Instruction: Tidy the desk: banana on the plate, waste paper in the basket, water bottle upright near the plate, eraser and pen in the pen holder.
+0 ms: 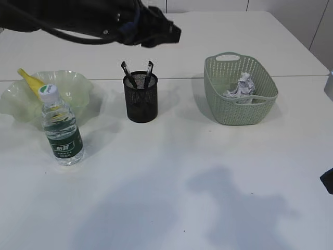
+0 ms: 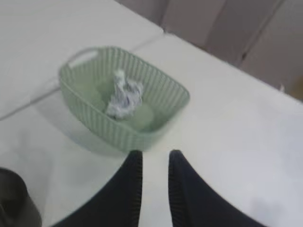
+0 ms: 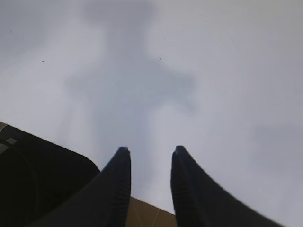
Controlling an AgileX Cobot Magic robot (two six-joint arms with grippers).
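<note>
I saw left pincer point(image 2: 152, 158) slightly spread, empty, basket point(image 2: 156, 123) with waste paper point(image 2: 123, 97) just ahead; right pincer point(image 3: 150, 153) spread over bare surface point(image 3: 227, 71)

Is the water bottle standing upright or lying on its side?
Upright. The bottle stands on its base on the table, cap on top, just in front of the plate.

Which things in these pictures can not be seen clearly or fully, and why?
- Eraser: not visible; the pen holder mesh hides its inside, exterior view.
- Banana: partly hidden behind the water bottle.
- Left gripper: cut off by the top edge in the exterior view.
- Right gripper: sees only bare table.
- Waste paper in the basket: blurred in the left wrist view.
</note>
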